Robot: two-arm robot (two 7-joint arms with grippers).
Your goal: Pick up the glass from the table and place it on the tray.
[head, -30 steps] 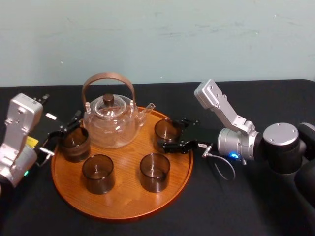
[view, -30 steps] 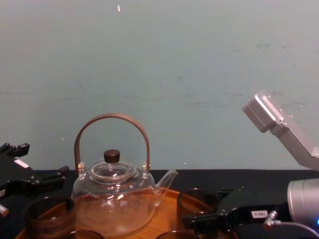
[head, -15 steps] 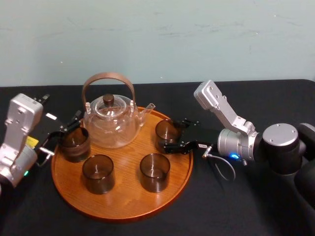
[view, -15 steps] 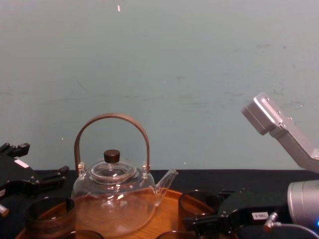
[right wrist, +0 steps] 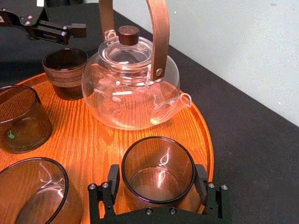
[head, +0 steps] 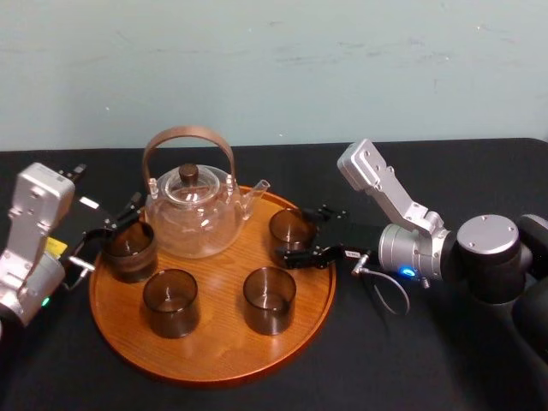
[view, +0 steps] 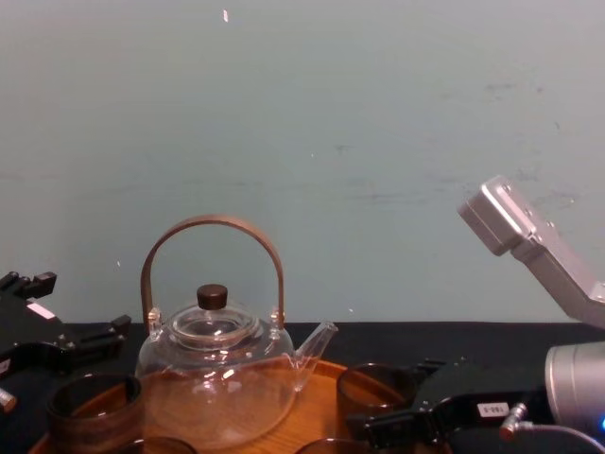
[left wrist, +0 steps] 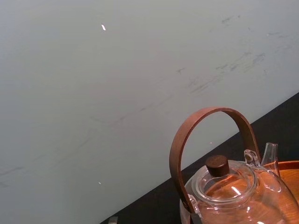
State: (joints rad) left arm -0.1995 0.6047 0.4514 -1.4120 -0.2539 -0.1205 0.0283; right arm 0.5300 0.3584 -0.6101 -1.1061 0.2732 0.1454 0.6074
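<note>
Your right end effector (right wrist: 158,175) is open around a glass (right wrist: 156,156), one of four on the tray (head: 214,353). Your left end effector (head: 110,231) is hanging open.

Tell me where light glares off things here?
Right wrist view: white streaks inside the glass in the right claw, glints on the teapot. Left wrist view: a glint on its lid. Head view: sheen on the tray, left claw open at its edge.

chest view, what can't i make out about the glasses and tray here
Front-left smoky brown glass and front-right glass: bottom edge cuts off all but their rims.
Round orange-brown wooden tray: front part lies below that edge.
Rear-right glass: base hidden behind the right gripper around it.
Left gripper, by the left glass: cropped by the left edge.
</note>
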